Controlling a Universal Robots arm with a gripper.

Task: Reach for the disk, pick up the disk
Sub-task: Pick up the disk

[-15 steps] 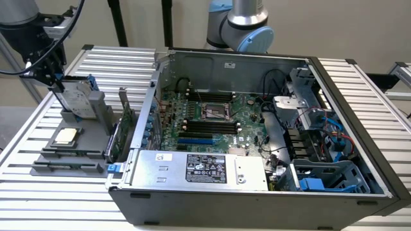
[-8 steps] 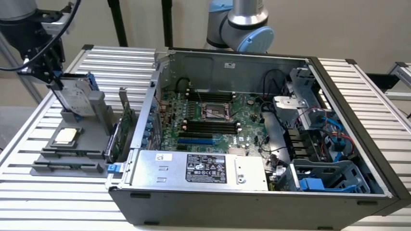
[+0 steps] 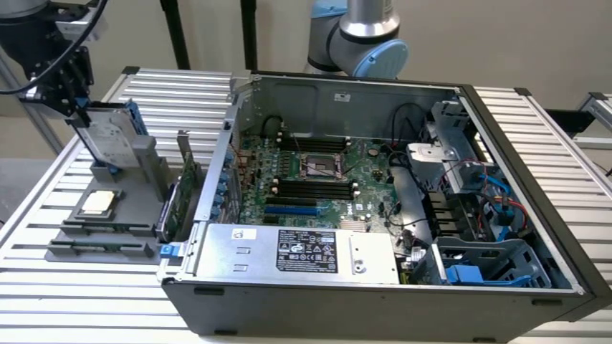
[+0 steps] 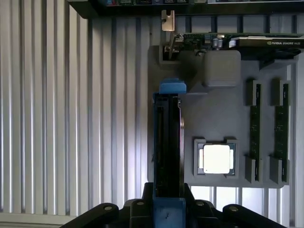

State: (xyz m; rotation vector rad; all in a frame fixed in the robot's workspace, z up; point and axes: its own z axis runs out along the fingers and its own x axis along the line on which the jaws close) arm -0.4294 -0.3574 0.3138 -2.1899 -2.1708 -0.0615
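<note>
The disk [image 3: 107, 140] is a flat silver-grey drive with blue rails. It stands on edge, leaning a little, at the exterior view's left. Its lower end is at the slot of the grey holder tray [image 3: 143, 161]. My gripper [image 3: 79, 115] comes down from above and is shut on the disk's upper end. In the wrist view the disk [image 4: 167, 142] shows edge-on, a dark narrow bar with blue ends, and it runs from between my gripper's [image 4: 168, 211] black fingers out over the grey tray [image 4: 213, 118].
A silver-topped chip [image 3: 100, 203] [image 4: 216, 158] lies on the tray beside the disk. A graphics card [image 3: 183, 183] [image 4: 237, 42] stands next to it, and memory sticks [image 4: 255, 128] lie in slots. The open computer case [image 3: 383, 179] with its power supply [image 3: 297, 251] takes up the slatted table's middle.
</note>
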